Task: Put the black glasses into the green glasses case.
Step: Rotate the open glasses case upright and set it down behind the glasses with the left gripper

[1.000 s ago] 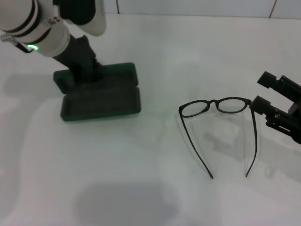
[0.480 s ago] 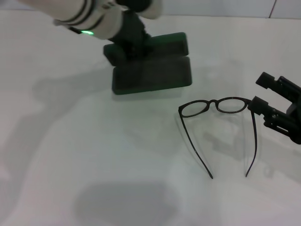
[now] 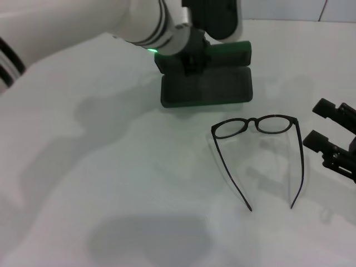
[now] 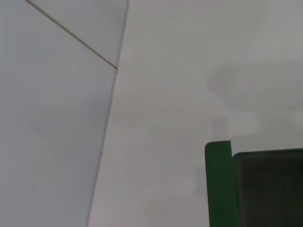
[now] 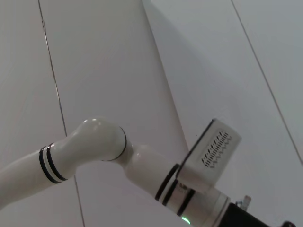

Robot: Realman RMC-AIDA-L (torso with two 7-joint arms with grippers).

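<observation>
Left gripper (image 3: 189, 60) clamped on open dark green hinged hard case (image 3: 207, 83); held above the table behind thin black-framed glasses (image 3: 258, 153); right gripper (image 3: 328, 127) parted, empty, nearby.

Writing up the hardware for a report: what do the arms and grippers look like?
Left arm: glossy white rounded links with black ring bands, a green indicator light and a black wrist. Right gripper: matte black, blocky, angular.
</observation>
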